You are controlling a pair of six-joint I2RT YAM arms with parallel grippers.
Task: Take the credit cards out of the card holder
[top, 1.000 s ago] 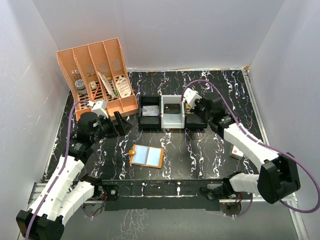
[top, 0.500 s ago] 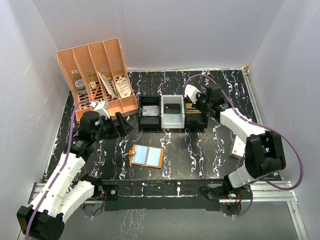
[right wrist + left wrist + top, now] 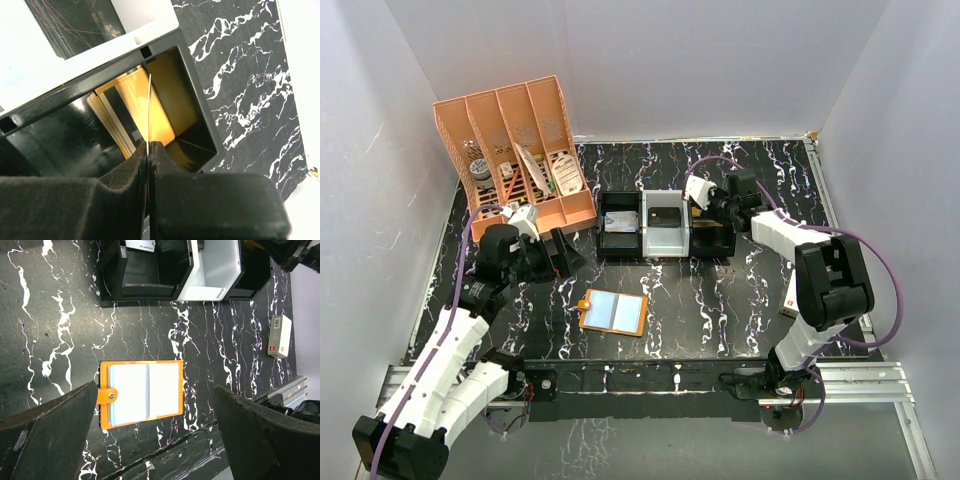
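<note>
The right arm (image 3: 825, 280) has folded in behind its end effector (image 3: 708, 208).

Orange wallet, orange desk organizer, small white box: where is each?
card holder (image 3: 142, 392): left wrist view, pale inner panel.
desk organizer (image 3: 570, 213): top view, front wall.
white box (image 3: 278, 336): left wrist view, top face.

Thin card (image 3: 149, 100), edge-on between right fingers (image 3: 120, 175): face is hiding. Black tray (image 3: 145, 292): far part is running off the left wrist view. Desk organizer (image 3: 515, 150) contents: showing too small to name.
</note>
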